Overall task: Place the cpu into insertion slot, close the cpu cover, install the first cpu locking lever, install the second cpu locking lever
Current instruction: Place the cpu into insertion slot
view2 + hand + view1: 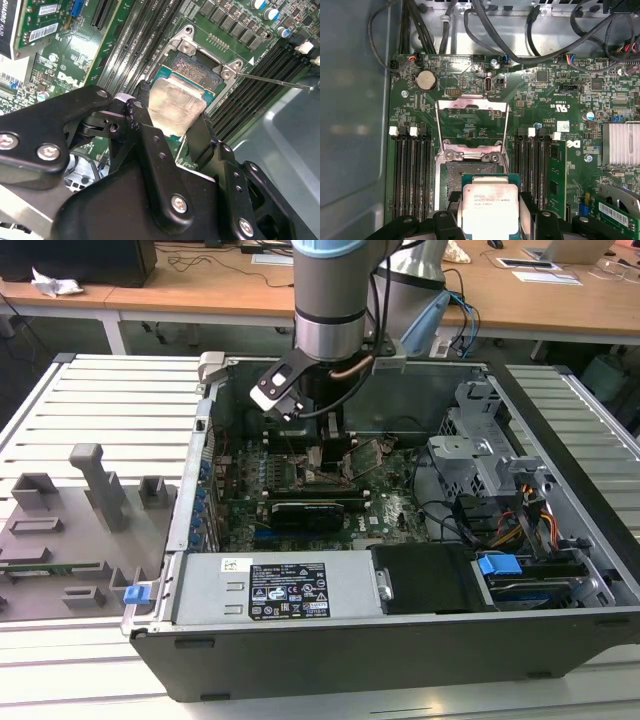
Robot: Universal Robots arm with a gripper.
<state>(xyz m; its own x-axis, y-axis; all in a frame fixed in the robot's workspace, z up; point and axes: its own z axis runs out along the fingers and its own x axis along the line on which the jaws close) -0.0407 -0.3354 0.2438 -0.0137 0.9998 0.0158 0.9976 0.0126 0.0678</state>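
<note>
arm (330, 300) pointing straight down, jaws pinched on opp. edges of the cpu (175, 107).

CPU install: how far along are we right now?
Nothing is finished yet. The gripper holds the chip above the socket, not seated. The cover stands open, so seating, closing it and latching both levers are left.

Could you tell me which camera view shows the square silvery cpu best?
The first wrist view: the small square silvery-topped cpu faces the camera flat. The second wrist view shows it slanted, clamped in the gripper; in the exterior view the arm hides it.
</note>
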